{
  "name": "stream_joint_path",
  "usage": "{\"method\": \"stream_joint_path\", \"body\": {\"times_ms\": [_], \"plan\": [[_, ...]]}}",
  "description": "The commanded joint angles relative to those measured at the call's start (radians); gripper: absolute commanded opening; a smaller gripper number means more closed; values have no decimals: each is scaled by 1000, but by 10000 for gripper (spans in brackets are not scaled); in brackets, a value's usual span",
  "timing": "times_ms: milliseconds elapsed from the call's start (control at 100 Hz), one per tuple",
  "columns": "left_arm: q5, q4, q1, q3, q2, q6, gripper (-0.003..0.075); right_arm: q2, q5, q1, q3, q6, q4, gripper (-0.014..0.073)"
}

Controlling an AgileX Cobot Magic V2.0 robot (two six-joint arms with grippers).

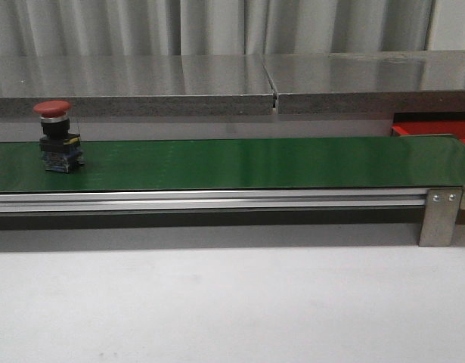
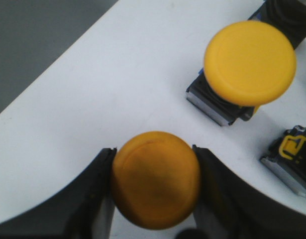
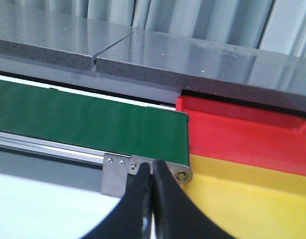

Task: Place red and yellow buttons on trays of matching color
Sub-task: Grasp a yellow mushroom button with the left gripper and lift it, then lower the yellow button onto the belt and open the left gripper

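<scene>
While gripping a yellow button [image 2: 155,179] over the white desk [image 2: 118,89], left pincer [image 2: 153,186] clamped on its cap, beside another yellow button [image 2: 250,62]. Right pincer [image 3: 153,199] pressed together, holding nothing, near red tray [image 3: 242,134] and yellow tray [image 3: 252,199]. Red button [image 1: 58,136] upright on green belt [image 1: 255,162].

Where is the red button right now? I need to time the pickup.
In the front view the red button stands upright at the far left of the green belt, in front of the grey ledge; neither gripper is near it.
</scene>
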Motion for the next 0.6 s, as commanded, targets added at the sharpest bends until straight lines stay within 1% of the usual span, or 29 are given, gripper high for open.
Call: {"method": "stream_joint_path", "body": {"times_ms": [0, 160, 410, 500, 590], "plan": [[4, 2, 2, -26, -71, -11, -19, -15, -80, 2, -10, 1, -13, -68], [54, -11, 2, -26, -140, -12, -19, -15, -80, 2, -10, 1, -13, -68], [125, -33, -2, -26, -316, -38, -19, -15, -80, 2, -10, 1, -13, -68], [120, -48, -28, -26, -375, -38, -19, -15, -80, 2, -10, 1, -13, -68], [101, -53, -82, -26, -414, -38, -19, -15, -80, 2, -10, 1, -13, -68]]}}
